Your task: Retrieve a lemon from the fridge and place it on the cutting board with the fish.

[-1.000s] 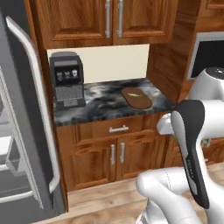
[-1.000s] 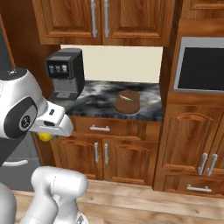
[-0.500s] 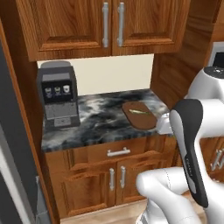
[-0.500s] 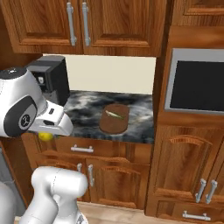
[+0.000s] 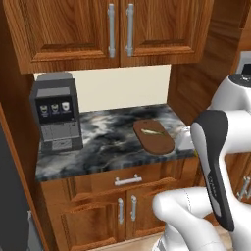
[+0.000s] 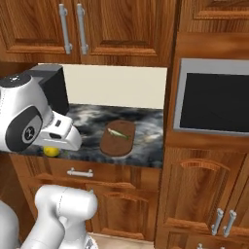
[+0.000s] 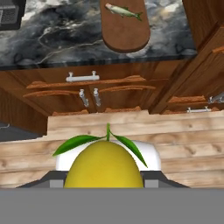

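The white arm is folded close to the base. In the right base view its round white-and-dark joint fills the left side, and the end effector hangs just to the right of it, level with the front edge of the worktop, pointing down and forward. In the left base view a dark-striped forearm link rises at the lower right, in front of the cabinet doors.

The end effector is closed on the lemon, which sits between its fingers at the bottom of the hand view: a smooth, bright yellow rounded fruit with a thin green stem and two green leaves spreading from its top. In the right base view the lemon shows as a small yellow patch below the white wrist, level with the front edge of the worktop.

Ahead of and above the end effector in the hand view lies the dark marbled worktop, and on it the cutting board, a reddish-brown oval. The fish, thin, pale and silvery-green, lies across the board's far half, well apart from the lemon. Left of the board, further along the worktop, stands a dark coffee machine. Between the end effector and the worktop are wooden cabinet doors and a drawer with a silver handle.
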